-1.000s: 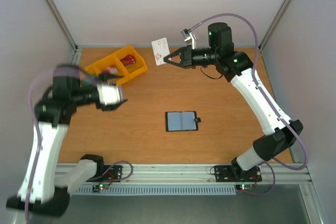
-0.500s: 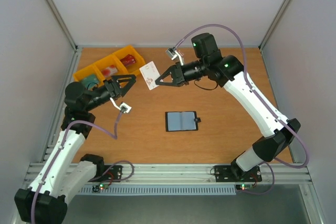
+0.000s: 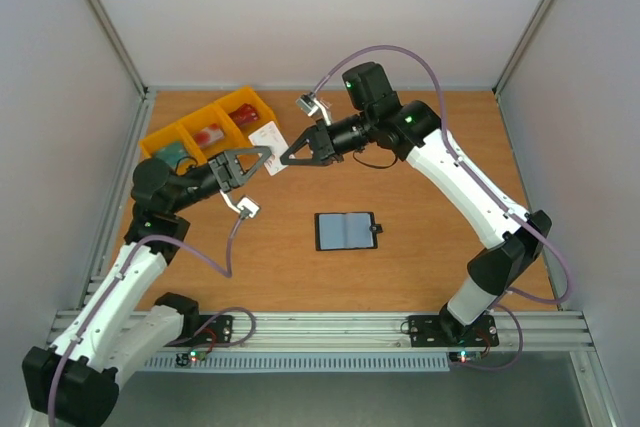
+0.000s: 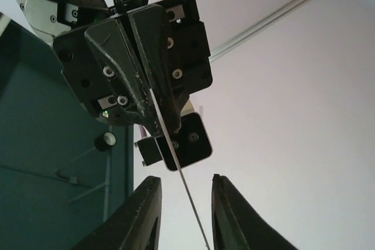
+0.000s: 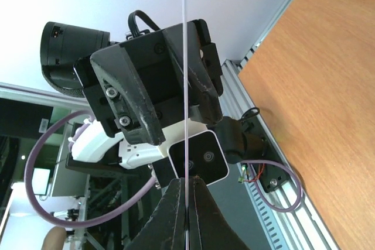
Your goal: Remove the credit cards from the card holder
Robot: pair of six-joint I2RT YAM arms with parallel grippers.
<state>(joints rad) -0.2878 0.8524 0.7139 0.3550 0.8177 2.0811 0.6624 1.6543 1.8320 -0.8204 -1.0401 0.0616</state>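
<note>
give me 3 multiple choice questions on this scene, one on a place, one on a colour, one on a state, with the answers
1. The card holder is:
A. lying open on the table
B. closed and standing on edge
C. lifted in the air

2. The bins are:
A. green
B. yellow
C. white

3. The right tool is:
A. open and empty
B. resting on the table
C. shut on the card

Answers:
1. A, its lining faces up in the top view.
2. B, the walls are yellow.
3. C, the right wrist view shows it pinching the card's edge.
</note>
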